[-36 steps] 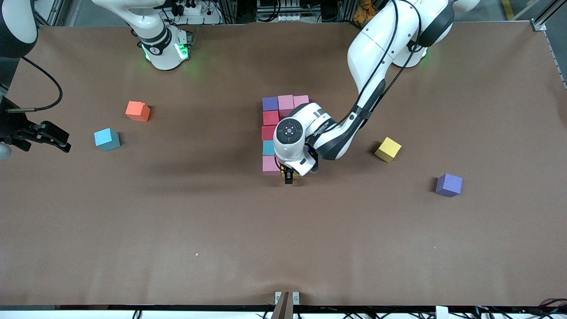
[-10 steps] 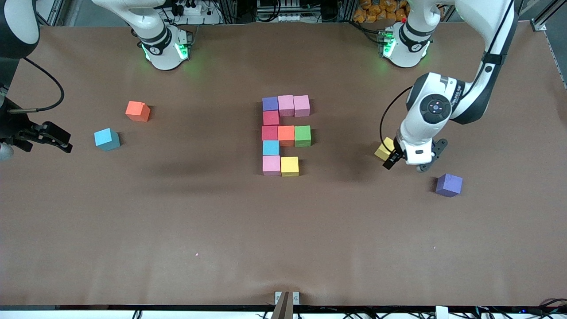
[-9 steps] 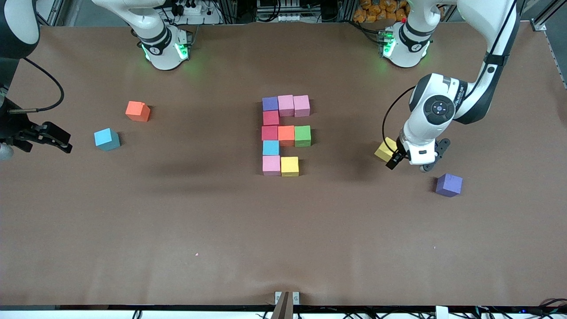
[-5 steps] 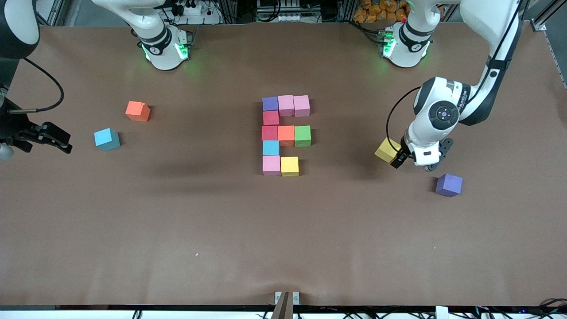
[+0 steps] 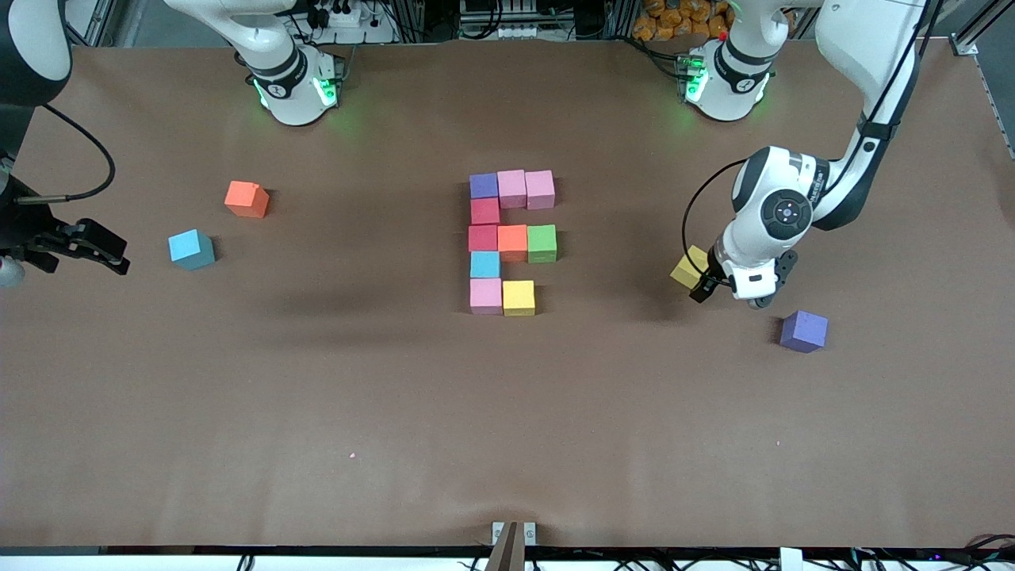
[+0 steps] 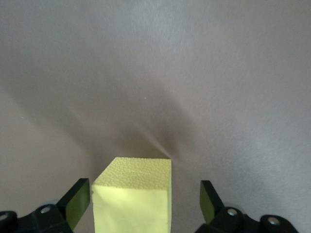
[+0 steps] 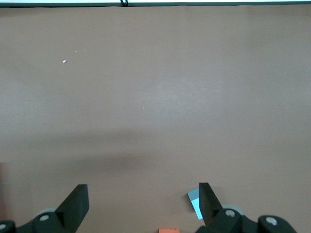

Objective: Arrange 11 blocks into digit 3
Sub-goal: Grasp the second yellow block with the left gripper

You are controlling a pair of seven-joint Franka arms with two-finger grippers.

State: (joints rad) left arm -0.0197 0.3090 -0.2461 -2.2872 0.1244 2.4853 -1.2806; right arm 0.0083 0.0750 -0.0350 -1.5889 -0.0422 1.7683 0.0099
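Observation:
The digit 3 figure in mid-table holds a purple (image 5: 484,185), two pink (image 5: 511,188), two red (image 5: 484,211), an orange (image 5: 512,242), a green (image 5: 541,243), a light blue (image 5: 484,264), a pink (image 5: 485,295) and a yellow block (image 5: 518,297). A loose yellow block (image 5: 687,268) lies toward the left arm's end. My left gripper (image 5: 708,284) is open above it. In the left wrist view the block (image 6: 133,194) appears between the fingers of the gripper (image 6: 146,201), with gaps on both sides. My right gripper (image 5: 107,252) waits open and empty (image 7: 143,199).
A loose purple block (image 5: 803,331) lies near the left gripper, nearer the front camera. A loose orange block (image 5: 247,199) and a light blue block (image 5: 191,249) lie toward the right arm's end; the light blue one also shows in the right wrist view (image 7: 194,204).
The left gripper left the figure, where a yellow block now lies, and moved to the loose yellow block. In the last second it shifted slightly above it. The right arm has not moved.

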